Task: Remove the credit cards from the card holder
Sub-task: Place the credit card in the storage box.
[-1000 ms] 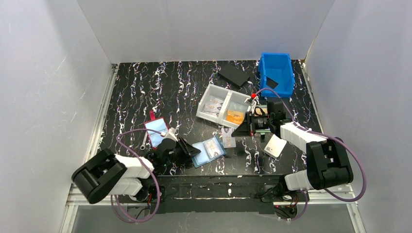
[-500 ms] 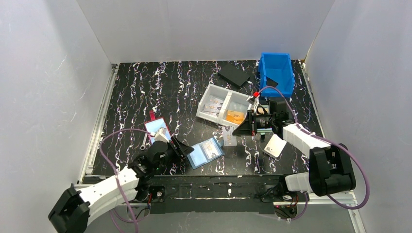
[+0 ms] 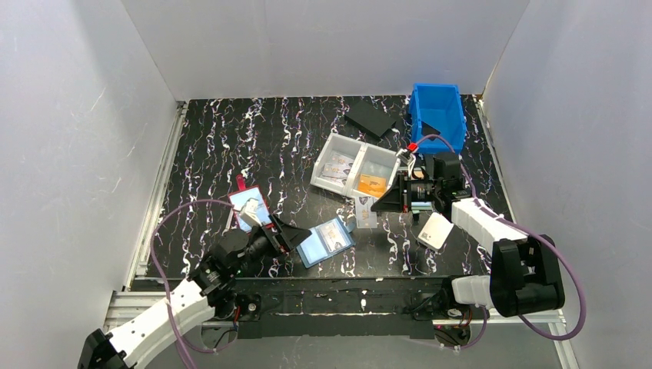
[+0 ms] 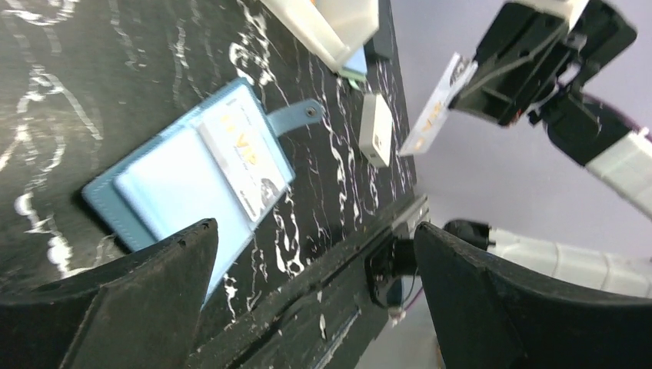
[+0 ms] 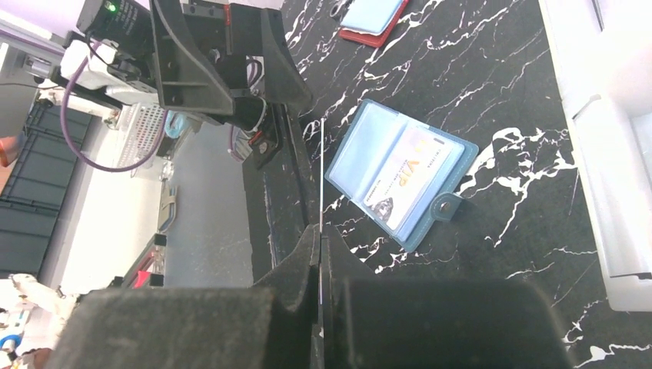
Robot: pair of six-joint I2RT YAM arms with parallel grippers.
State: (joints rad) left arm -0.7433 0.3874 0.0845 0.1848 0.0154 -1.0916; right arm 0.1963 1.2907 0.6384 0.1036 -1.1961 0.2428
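Black marbled table [image 3: 269, 146], pale walls [image 3: 323, 46].

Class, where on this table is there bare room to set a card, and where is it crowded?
Bare: the far-left table beyond the red holder, left of the tray; the near strip between card holder and white box. Crowded: around tray, bin, right gripper.

Card holder [image 3: 327, 241] near front edge — tray [image 3: 360, 160] behind, bin [image 3: 440, 108] far right
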